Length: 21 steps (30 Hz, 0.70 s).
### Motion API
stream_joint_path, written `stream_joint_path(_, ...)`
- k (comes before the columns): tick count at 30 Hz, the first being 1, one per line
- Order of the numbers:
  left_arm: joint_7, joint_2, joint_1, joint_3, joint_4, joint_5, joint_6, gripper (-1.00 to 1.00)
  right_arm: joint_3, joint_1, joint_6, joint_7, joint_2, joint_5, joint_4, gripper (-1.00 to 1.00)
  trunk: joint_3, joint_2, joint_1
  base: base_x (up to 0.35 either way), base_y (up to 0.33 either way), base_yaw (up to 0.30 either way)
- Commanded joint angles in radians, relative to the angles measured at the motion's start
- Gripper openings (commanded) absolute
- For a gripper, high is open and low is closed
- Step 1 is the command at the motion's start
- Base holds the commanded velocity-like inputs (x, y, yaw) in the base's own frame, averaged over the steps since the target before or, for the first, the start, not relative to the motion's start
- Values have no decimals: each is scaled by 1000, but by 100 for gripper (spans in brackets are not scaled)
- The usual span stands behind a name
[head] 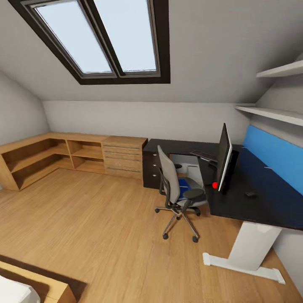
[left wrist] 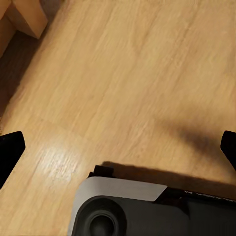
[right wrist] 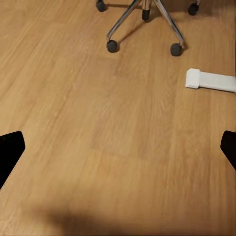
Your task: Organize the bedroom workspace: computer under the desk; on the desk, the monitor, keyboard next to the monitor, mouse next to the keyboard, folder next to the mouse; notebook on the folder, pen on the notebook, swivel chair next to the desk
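Observation:
The black desk (head: 252,206) with its blue back panel stands at the right. The monitor (head: 223,158) stands on it, seen nearly edge-on, with the keyboard (head: 204,155) behind it and the mouse (head: 251,194) to its right. The grey swivel chair (head: 178,189) is at the desk's inner corner with the blue folder (head: 184,183) on its seat. A pale shape (head: 190,166) under the desk may be the computer. The notebook and the pen are out of view. My left gripper (left wrist: 118,147) and right gripper (right wrist: 118,147) both hang open over bare floor.
Low wooden shelving (head: 54,155) and a dresser (head: 123,156) line the far wall. A bed frame corner (head: 46,290) lies near left. The chair's castors (right wrist: 112,46) and the desk's white foot (right wrist: 210,81) show beyond the right gripper. Wall shelves (head: 273,112) hang above the desk.

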Motion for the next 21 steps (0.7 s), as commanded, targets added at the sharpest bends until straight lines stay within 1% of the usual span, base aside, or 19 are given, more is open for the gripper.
stream_joint_path(1, 0, 0, 0, 0, 0, 3, -3, 100, -1, -1, -3, 0, 0, 2, 1, 100, -1, -1, 0, 155, 316, -300)
stream_joint_path(9, 0, 0, -1, -3, 0, 3, -3, 100, -1, -1, -3, -1, 0, 1, 1, 100, -1, -1, 0, 148, 302, -300)
stream_joint_path(12, -1, -1, 0, -3, -2, 4, -3, 100, -1, -1, -3, -1, 0, 0, 1, 100, -1, -1, 0, 32, 105, -300)
stream_joint_path(18, 3, -2, 0, 0, -55, 6, -3, 100, -2, -1, 0, -1, 0, -1, 1, 100, -1, -1, 0, 3, 10, -300)
stream_joint_path(21, 4, -3, 0, 0, -62, 7, -2, 100, -2, -1, -1, -1, 0, -1, 1, 100, -11, -22, 12, 0, 2, -300)
